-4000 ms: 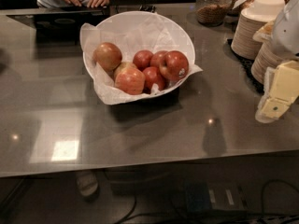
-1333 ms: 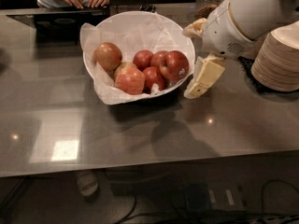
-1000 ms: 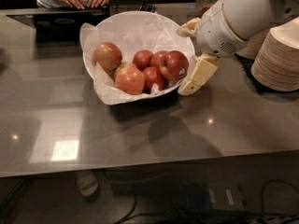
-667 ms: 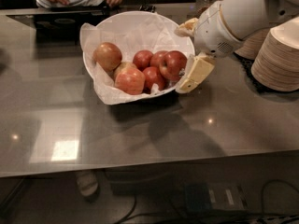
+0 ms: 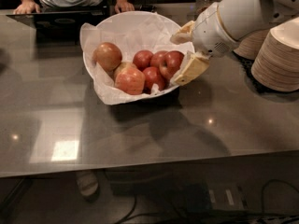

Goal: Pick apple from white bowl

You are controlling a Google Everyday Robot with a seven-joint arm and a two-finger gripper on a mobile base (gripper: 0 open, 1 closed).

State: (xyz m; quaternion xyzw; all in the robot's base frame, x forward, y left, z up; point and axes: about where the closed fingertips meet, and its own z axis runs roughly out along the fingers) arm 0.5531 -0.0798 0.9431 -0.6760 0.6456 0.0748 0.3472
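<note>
In the camera view, the white bowl [image 5: 125, 18] is seen standing on the grey counter [image 5: 140, 139], lined with crinkled paper and filled with several apples. The apple [image 5: 171, 63], deep red and glossy, is found at the right side of the pile, resting against the paper close to the rim and touching a smaller red apple [image 5: 153, 76] on its left. The gripper [image 5: 186, 50] is held at the bowl's right edge, just beside the apple, with its jaws spread: one finger is seen above the rim and the other lower in the view, over the rim and in front of the apple's right side. For the step to be done well, the lower finger should be kept clear of the rim and paper (a fold caught in the grasp would likely drag the lining along), and the jaws should be brought down around the apple's widest part. The neighbouring apple should not be pushed, and the stack of paper bowls [image 5: 279, 55] near the arm should be avoided.
</note>
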